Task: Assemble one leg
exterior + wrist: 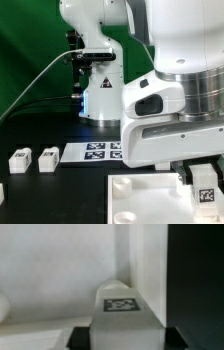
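The leg is clamped between the jaws over the white panel; whether it touches the panel is unclear.

panel underneath, table beside seemingly open

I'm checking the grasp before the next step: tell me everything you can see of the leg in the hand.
The leg is a small white block-like post, plastic by its look, with a black-and-white square tag on one face and a narrowing far end. The hand grips it from both sides. It is over the white panel, near that panel's edge; whether it touches the panel cannot be told.
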Robot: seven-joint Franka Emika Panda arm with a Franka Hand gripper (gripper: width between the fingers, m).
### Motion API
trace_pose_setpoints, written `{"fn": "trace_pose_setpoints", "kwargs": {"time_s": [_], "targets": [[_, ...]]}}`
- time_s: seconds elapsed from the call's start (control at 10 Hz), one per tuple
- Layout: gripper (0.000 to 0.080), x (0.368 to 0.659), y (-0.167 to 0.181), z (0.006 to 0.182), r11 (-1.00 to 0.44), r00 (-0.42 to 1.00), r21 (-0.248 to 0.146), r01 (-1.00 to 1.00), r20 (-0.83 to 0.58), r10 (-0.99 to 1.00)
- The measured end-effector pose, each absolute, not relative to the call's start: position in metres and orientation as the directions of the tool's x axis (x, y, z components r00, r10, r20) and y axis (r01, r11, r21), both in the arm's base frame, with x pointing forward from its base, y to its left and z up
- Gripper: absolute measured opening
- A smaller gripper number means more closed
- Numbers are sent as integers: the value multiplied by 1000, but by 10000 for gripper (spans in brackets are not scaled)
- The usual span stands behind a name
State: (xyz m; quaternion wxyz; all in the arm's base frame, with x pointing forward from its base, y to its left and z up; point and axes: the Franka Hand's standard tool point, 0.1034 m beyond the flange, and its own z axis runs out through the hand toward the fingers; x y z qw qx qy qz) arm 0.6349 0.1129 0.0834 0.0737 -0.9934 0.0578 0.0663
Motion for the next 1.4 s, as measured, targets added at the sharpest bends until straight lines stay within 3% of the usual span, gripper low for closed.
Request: {"fn": "trace_pose_setpoints", "kwargs": {"time_s": [0.2, 0.3, 0.8, 1.0, 1.2, 1.3, 1.4], "targets": [[293, 634, 114, 82, -838, 840, -105, -536, -165, -517], [294, 632, 116, 82, -630, 634, -83, -772, -170, -755], [294, 631, 120, 82, -233, 232, -18, -972, -202, -952], [294, 632, 120, 81, 117, -112, -13, -993, -207, -972], [294, 632, 121, 80, 115, -108, -21, -993, -203, -973], [471, 632, 122, 80, 106, -100, -22, -994, -204, -974], [584, 632, 122, 80, 35, -27, -37, -999, -201, -979]]}}
